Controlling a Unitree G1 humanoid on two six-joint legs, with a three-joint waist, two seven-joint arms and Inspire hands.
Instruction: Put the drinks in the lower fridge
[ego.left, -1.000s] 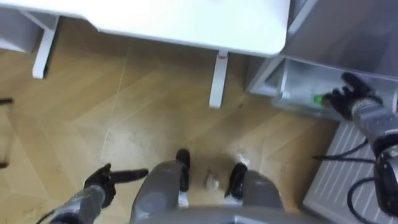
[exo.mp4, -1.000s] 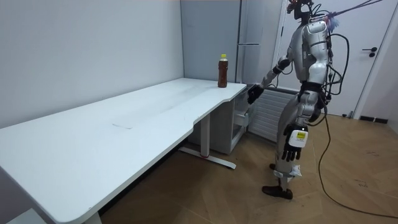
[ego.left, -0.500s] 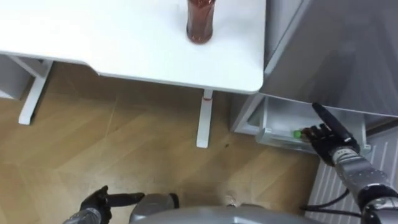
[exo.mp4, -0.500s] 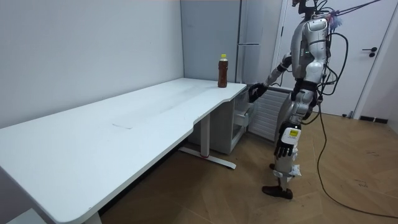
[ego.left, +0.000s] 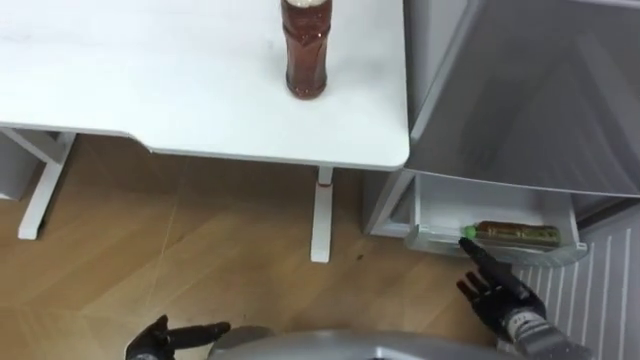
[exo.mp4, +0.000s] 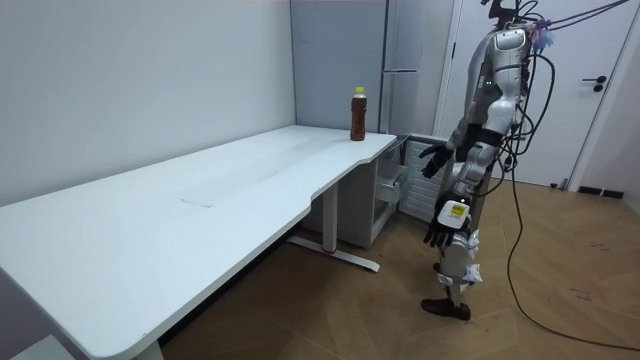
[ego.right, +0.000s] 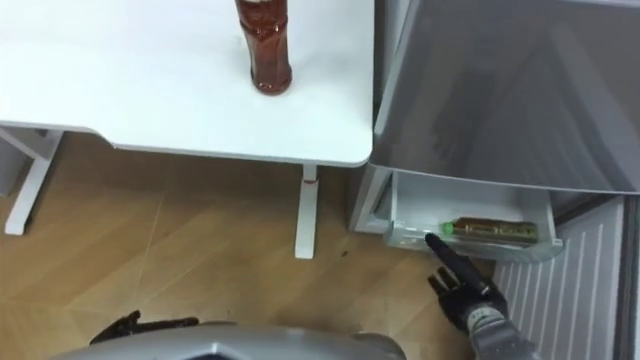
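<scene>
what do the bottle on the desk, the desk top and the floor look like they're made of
Bottle on the desk: likely clear plastic, since the brown drink shows through it. Desk top: smooth matte white, probably laminate. Floor: wood or wood-look planks, with visible grain and angled seams.
</scene>
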